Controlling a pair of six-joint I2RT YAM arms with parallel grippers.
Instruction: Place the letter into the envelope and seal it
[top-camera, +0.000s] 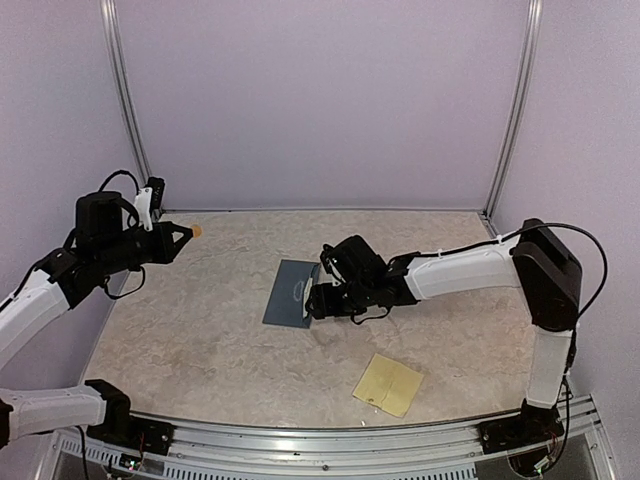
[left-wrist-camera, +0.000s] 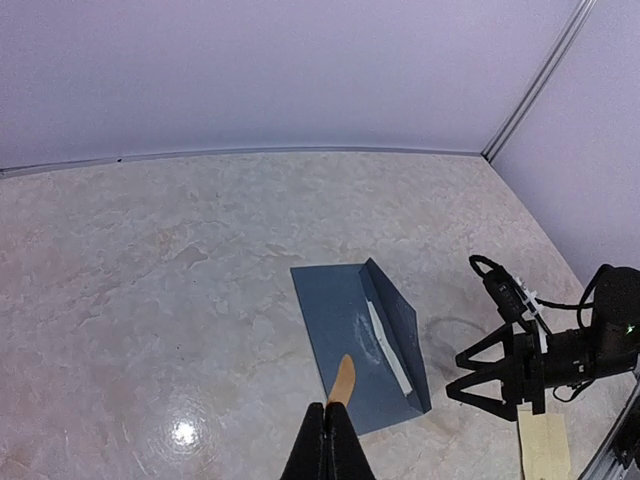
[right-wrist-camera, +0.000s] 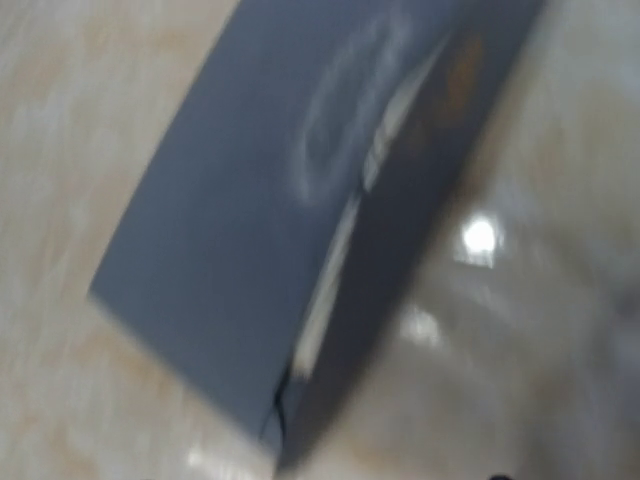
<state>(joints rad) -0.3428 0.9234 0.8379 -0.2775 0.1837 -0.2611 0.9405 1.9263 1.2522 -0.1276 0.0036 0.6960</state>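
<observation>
- Top external: the envelope (top-camera: 292, 290) lies on the table (top-camera: 200, 340). The right gripper (top-camera: 318, 300) is at its right edge. The left gripper (top-camera: 185, 232) is up high, well off to the left.
- Left wrist: the left gripper (left-wrist-camera: 328, 440) is pinched tight on a tan bit (left-wrist-camera: 343, 380), maybe a sticker. The right gripper (left-wrist-camera: 455, 377) is spread wide and holds nothing. A white strip (left-wrist-camera: 385, 340) peeks from under the half-raised flap (left-wrist-camera: 410, 340), so the letter looks to be in.
- Right wrist: blurry. The flap (right-wrist-camera: 420, 220) is not pressed down on the envelope (right-wrist-camera: 230, 220). Sealing is left to do.

Envelope (top-camera: 292, 292) on table (top-camera: 190, 330); sticker sheet (top-camera: 388, 384) nearer, rightward.
</observation>
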